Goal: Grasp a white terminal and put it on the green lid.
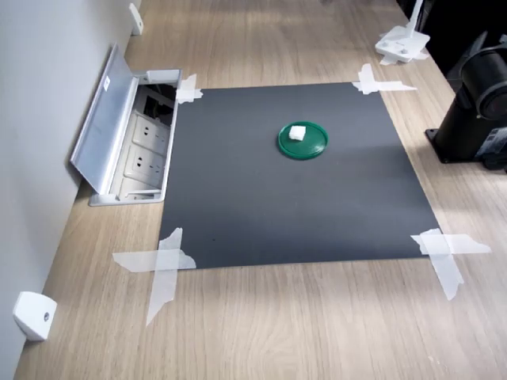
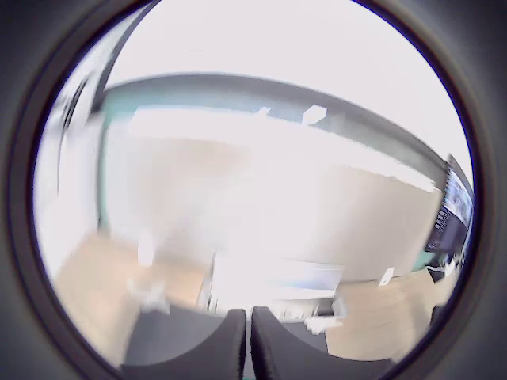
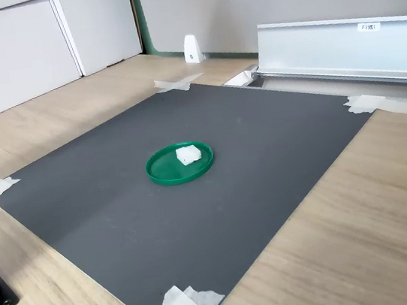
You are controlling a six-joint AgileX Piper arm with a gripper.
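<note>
no text anywhere is clear enough to read.

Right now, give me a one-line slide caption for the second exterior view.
White terminal resting inside the green lid on the taped-down black mat; no gripper in this view.

A light wood-grain worktop carries a dark grey mat taped down at its corners with white tape crosses. Along the worktop's edge at the first exterior view's left, a grey wall rises behind an open socket box with its lid raised.
</note>
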